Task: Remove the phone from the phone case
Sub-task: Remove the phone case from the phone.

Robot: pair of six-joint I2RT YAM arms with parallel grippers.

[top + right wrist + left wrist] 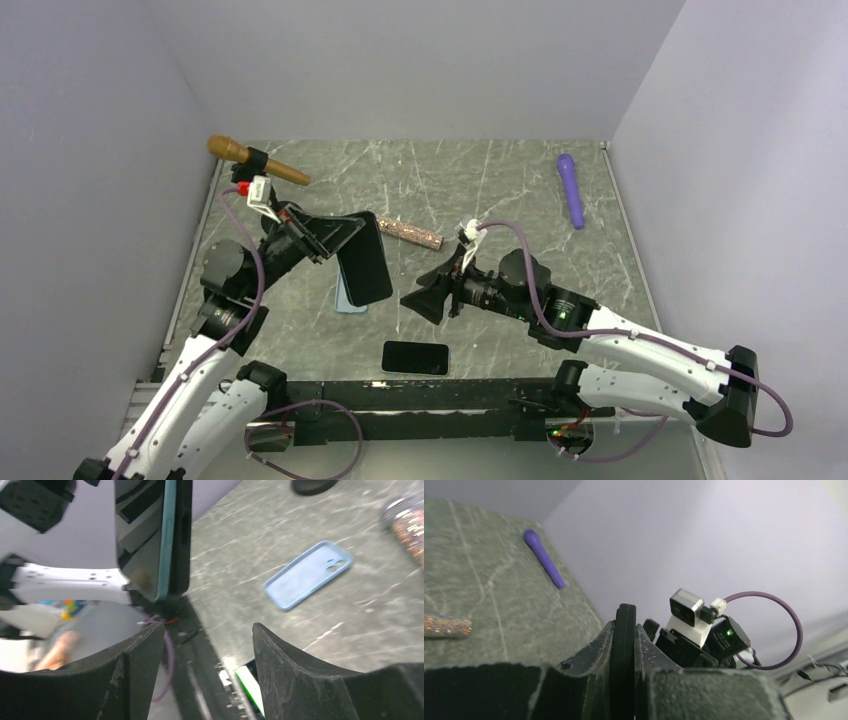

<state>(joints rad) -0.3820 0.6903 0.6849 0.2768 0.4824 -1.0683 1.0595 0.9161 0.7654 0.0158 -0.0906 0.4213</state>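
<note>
L claw [342,236] pinches the phone [362,262] edge-up over the bench [500,200], pale blue case already off, tho view's blurry. R claw [424,299] sits wide-jawed at its 3 o'clock: grip phone itself & take it over, L letting go.

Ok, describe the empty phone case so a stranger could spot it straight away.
On the grey marbled table, look left of centre, under the dark phone that the left gripper holds up. The case lies flat there. It is pale blue, with a camera cutout at one corner, unlike the black phone near the front edge.
</note>
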